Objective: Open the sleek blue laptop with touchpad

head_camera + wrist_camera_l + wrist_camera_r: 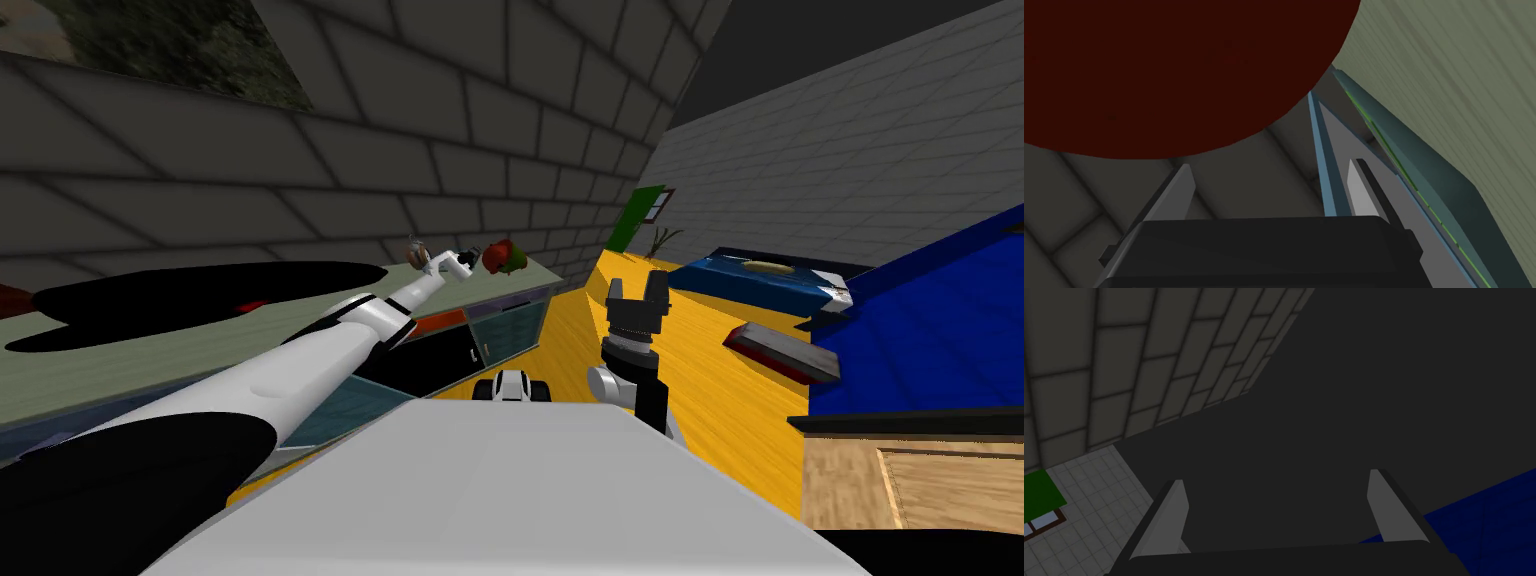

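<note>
Far to the left, the left arm is stretched out long and almost straight, forward and leftward, above a long grey-green counter point(150, 360) that stands along the tiled wall. The left gripper point(1271, 167) is at the far end of this counter, just beside a red and green round thing point(503, 256). Its two fingers stand wide apart and hold nothing.

In the left wrist view a big dark red round shape point(1174, 70) is close ahead of the fingers. The laptop point(1336, 150) is, as far as I can tell, the thin grey panel with a blue edge, seen from its side. It runs forward from just behind one finger point(1360, 192) of the left gripper, and I cannot tell if this finger touches it. The panel shows partly in the gap of the fingers, with its blue edge between them. On its far side from the gripper runs a teal slab point(1429, 170) with a fine green line, which lies against the counter top.

In the middle, the right arm is bent and kept close to the body. The right gripper point(637, 285) points upward above the yellow floor point(700, 400), well apart from the counter. Its fingers are also wide apart and empty. To the right, a flat dark red and grey thing point(782, 352) lies beside a blue surface point(920, 350).
</note>
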Available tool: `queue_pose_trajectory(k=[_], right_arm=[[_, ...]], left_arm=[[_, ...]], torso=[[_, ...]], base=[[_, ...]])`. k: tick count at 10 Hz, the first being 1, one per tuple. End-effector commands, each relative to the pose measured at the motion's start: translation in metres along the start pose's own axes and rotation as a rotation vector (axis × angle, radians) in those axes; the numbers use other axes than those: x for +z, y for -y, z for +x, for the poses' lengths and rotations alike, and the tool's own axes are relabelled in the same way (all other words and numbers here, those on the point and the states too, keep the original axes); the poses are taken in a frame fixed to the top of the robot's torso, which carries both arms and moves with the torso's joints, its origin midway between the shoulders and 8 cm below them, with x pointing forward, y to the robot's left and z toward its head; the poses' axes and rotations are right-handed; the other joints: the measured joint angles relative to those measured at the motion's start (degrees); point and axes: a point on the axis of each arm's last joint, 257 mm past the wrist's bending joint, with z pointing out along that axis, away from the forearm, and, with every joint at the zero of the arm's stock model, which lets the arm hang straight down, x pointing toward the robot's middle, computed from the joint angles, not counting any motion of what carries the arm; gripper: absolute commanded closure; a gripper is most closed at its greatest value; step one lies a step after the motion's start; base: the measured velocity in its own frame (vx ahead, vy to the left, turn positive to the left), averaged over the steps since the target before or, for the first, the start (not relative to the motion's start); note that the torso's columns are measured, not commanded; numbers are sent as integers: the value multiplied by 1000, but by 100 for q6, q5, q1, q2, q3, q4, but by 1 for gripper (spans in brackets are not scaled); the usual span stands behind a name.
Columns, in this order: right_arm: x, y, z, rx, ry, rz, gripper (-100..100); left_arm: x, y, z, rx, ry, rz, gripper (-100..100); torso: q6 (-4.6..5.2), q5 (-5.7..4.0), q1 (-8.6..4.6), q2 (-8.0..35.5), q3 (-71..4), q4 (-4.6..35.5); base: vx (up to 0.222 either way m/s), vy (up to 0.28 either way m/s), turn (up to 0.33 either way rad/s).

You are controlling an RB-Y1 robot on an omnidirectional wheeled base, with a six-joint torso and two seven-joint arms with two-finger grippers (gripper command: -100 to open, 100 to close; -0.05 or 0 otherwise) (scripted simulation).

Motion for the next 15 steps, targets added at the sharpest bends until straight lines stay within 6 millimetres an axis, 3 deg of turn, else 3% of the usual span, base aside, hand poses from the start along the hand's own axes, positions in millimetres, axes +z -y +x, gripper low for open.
queue_pose_trajectory(k=[1, 2, 3, 4, 5, 7, 12, 13, 14, 15], right_arm=[[0, 0, 0, 0, 0, 0, 0], [0, 0, 0, 0, 0, 0, 0], [0, 0, 0, 0, 0, 0, 0], [0, 0, 0, 0, 0, 0, 0], [0, 0, 0, 0, 0, 0, 0], [0, 0, 0, 0, 0, 0, 0], [0, 0, 0, 0, 0, 0, 0], [0, 0, 0, 0, 0, 0, 0], [0, 0, 0, 0, 0, 0, 0], [0, 0, 0, 0, 0, 0, 0]], left_arm=[[-2, -15, -36, 5, 46, -20, -100], [-2, -30, -50, -22, 58, -43, -100], [-5, -36, -78, -6, 95, -53, -100], [-7, -50, -89, -37, 102, -74, -100], [-11, -55, -113, -23, 136, -82, -100], [-17, -72, -143, -45, 170, -108, -100], [-42, -95, -224, -40, 277, -147, -100], [-38, -90, -214, -46, 261, -143, -100], [-39, -90, -216, -45, 264, -143, 0], [-39, -90, -216, -45, 264, -143, 0]], torso=[[-1, -1, -5, -8, -4, -6], [-18, 2, 6, -15, -8, -7], [-10, 1, 1, -3, -2, -3], [-17, 2, 4, 0, 2, -1], [-12, 1, -1, 6, 5, -1], [-35, 3, 21, 3, 5, 9], [-17, 1, 2, -2, 0, -3], [-25, 5, 14, -5, -1, -2], [-15, 7, 15, -11, -5, -6], [-15, 5, 12, -12, -6, -6]], base=[[-37, -9, -68], [-59, -33, -317], [-56, -30, -273], [-73, -48, -376], [-64, -37, -261], [-39, -29, -183], [-40, -26, -178], [-8, -8, 26], [0, 0, 0], [0, 0, 0]])
